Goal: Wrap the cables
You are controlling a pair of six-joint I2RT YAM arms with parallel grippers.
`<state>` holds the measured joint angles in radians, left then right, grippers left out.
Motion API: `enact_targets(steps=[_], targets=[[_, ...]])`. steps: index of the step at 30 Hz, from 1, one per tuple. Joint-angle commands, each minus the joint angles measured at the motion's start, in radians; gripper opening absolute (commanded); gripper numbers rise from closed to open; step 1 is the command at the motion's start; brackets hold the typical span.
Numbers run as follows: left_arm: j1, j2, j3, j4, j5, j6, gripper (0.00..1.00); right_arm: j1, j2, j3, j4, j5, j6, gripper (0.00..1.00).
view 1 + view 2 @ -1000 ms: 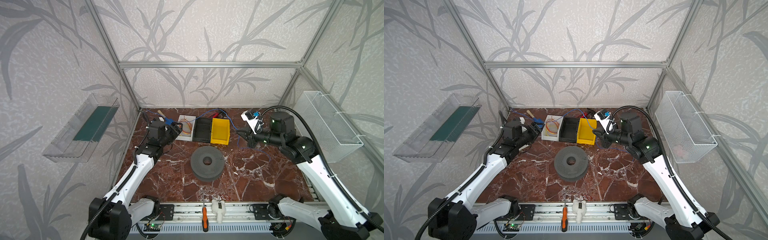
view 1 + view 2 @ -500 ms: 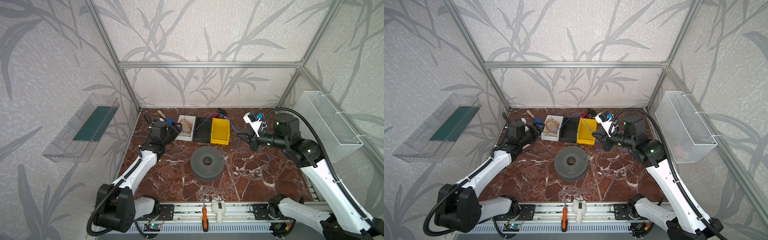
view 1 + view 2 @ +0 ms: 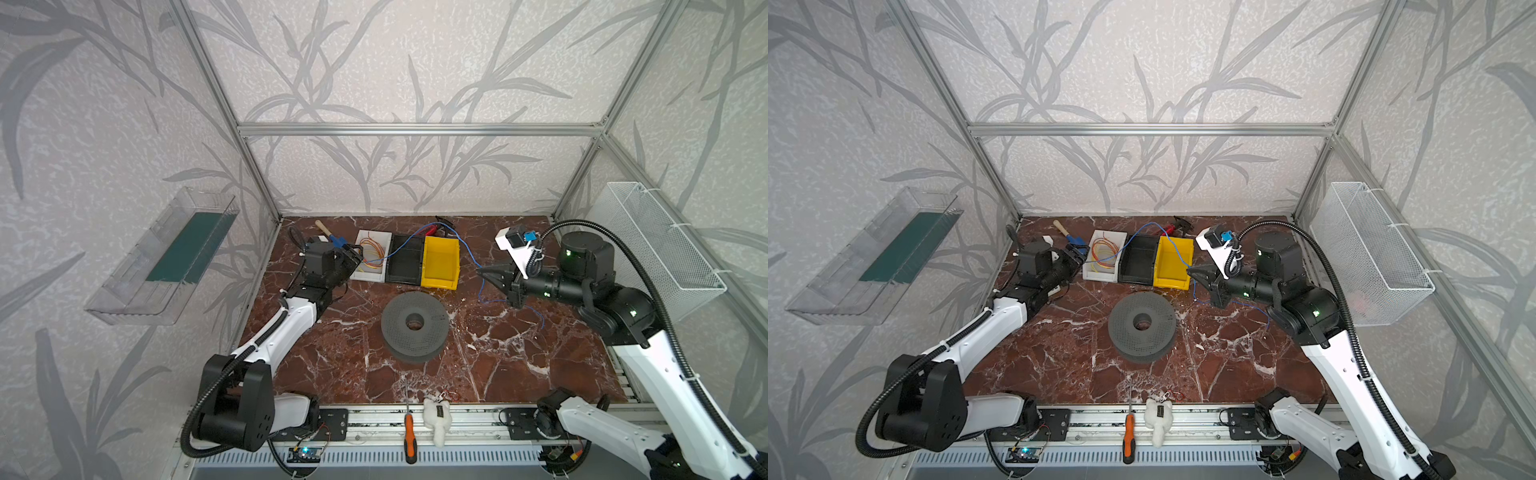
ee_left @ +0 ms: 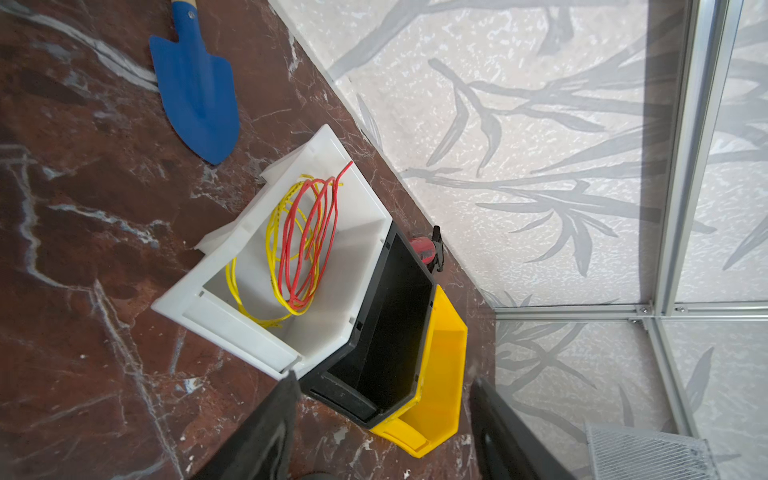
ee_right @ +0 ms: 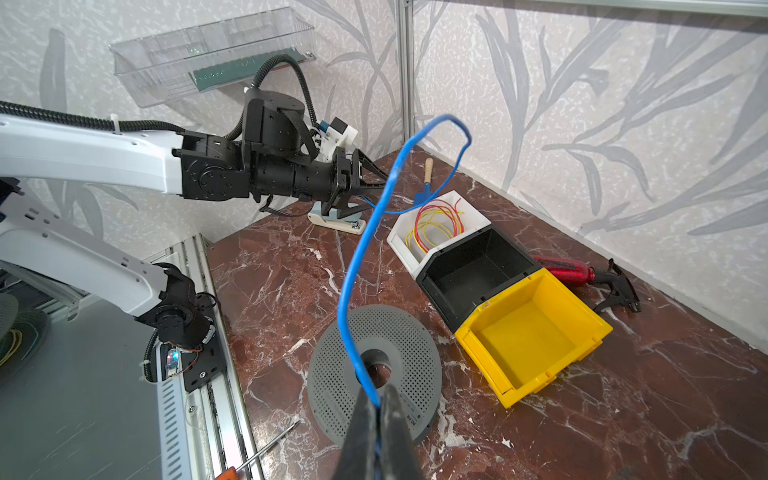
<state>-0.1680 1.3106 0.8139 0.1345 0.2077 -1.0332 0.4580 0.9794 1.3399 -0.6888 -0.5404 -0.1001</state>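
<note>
Right hand [image 5: 376, 419] is pinched shut on the blue cable [image 5: 360, 249], which arcs over the black bin [image 3: 407, 270] toward the left hand [image 5: 374, 183], parted and empty. I'd close left on the strand first, keep slack, then coil.

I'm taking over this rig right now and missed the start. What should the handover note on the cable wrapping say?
The right gripper is shut on the blue cable.
The left gripper has its jaws apart. The cable runs up to it, but no grip can be confirmed.
The cable hangs loose between them, over the black bin and yellow bin; a tail trails behind the right gripper.
Done: red and yellow wires lie coiled in the white bin.
Left: the blue cable is not yet coiled.
</note>
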Motion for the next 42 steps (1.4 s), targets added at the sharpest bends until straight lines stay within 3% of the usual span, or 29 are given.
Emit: enact_targets(steps=[1,6,13,20,26,31,36,41,42], targets=[[0.007,0.014,0.017,0.040,-0.009,-0.011,0.58,-0.001,-0.025,0.007,-0.002,-0.026,-0.002,0.00],[0.010,0.006,0.041,0.012,-0.016,-0.007,0.25,-0.002,-0.028,-0.017,-0.005,-0.011,-0.020,0.00],[0.044,-0.082,0.123,-0.141,-0.045,0.051,0.00,-0.001,-0.022,-0.087,0.006,0.039,-0.079,0.00],[0.117,-0.154,0.318,-0.363,0.028,0.117,0.00,0.003,0.031,-0.199,0.104,0.309,-0.177,0.00],[0.225,-0.194,0.477,-0.445,0.158,0.100,0.00,0.020,0.183,-0.225,0.296,0.488,-0.368,0.00],[0.283,-0.249,0.525,-0.477,0.227,0.092,0.00,0.022,0.384,-0.062,0.395,0.518,-0.508,0.00],[0.287,-0.319,0.465,-0.474,0.315,0.062,0.00,0.021,0.573,0.103,0.437,0.524,-0.667,0.00],[0.268,-0.416,0.344,-0.508,0.371,0.039,0.00,0.021,0.684,0.088,0.447,0.548,-0.736,0.00],[0.254,-0.431,0.333,-0.534,0.356,0.049,0.00,0.022,0.687,0.073,0.454,0.551,-0.722,0.09]])
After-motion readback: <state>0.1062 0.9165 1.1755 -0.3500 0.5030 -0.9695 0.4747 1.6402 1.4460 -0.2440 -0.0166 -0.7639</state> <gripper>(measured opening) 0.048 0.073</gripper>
